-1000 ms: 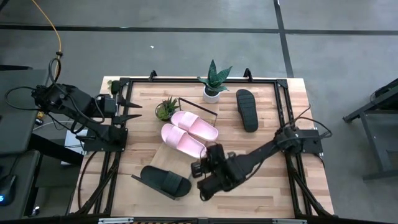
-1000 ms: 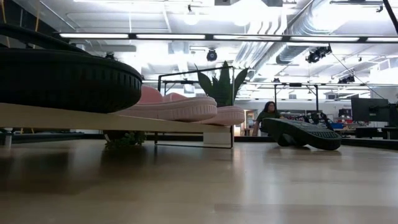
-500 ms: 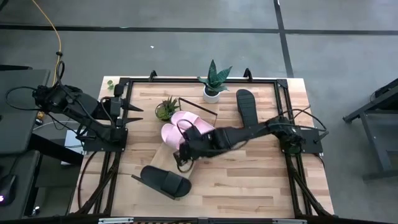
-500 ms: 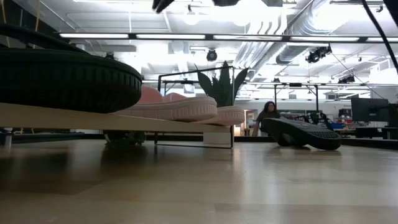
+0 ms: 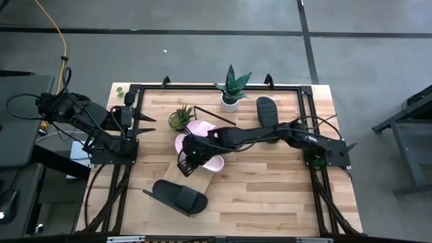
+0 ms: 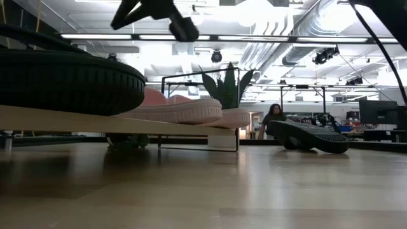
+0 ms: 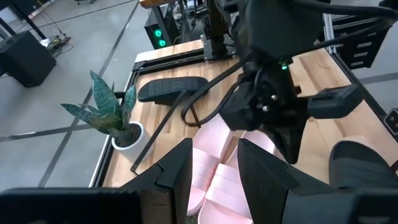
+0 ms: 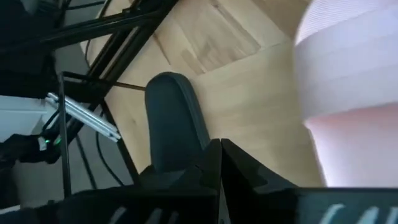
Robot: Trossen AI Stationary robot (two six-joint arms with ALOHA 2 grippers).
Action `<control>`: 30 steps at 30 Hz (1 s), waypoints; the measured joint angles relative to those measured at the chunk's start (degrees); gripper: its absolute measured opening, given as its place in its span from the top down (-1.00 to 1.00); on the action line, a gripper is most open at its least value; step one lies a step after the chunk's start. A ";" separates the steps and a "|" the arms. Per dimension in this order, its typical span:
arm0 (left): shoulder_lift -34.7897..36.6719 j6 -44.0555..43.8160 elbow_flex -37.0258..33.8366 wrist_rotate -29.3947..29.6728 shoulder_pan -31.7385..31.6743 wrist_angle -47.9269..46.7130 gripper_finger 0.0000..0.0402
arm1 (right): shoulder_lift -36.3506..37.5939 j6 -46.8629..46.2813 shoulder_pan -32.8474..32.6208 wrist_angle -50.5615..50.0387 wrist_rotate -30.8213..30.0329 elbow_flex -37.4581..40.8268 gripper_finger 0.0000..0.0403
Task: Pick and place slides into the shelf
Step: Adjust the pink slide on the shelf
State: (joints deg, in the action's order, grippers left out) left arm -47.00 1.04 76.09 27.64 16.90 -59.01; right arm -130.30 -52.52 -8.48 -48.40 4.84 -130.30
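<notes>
Two pale pink slides [image 5: 202, 145] lie side by side on the shelf [image 6: 76, 119], a light-wood board raised a little off the table. A black slide [image 5: 179, 197] rests on the board's near-left end. Another black slide [image 5: 264, 108] lies on the tabletop at the far right, partly under my right arm. My right gripper [image 5: 183, 165] hangs shut in the air over the near end of the pink slides, clear of them. My left gripper [image 7: 214, 177] stands open at the table's left edge [image 5: 131, 120], holding nothing.
A tall spiky plant in a white pot [image 5: 231, 88] stands at the far edge, with a small green plant [image 5: 181, 118] beside the pink slides. Thin dark shelf frame bars [image 5: 216, 120] rise near them. Dark rails [image 5: 307, 115] border the table. A person [image 6: 273, 117] sits far behind.
My right gripper has swung from the table's near middle toward the left and far side, turning as it went, and now hangs over the pink slides. In the low view it has come in at the top. The slides have stayed put.
</notes>
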 joint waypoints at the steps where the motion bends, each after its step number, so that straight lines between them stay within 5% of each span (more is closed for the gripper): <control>1: 0.01 0.00 0.00 0.00 0.01 0.00 0.43 | -0.28 0.19 0.23 1.04 0.46 -0.02 1.00; 13: -0.02 -1.00 0.00 -0.01 -0.01 -0.49 0.43 | -5.44 0.95 0.94 4.10 3.16 -0.07 1.00; 30: -0.01 -2.84 0.00 -0.02 0.01 -2.17 0.43 | -6.61 1.54 1.15 2.61 -4.34 -0.07 1.00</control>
State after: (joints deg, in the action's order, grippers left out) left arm -47.02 -1.80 76.09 27.62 16.91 -61.18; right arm -136.91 -50.98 -7.33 -45.79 0.49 -130.37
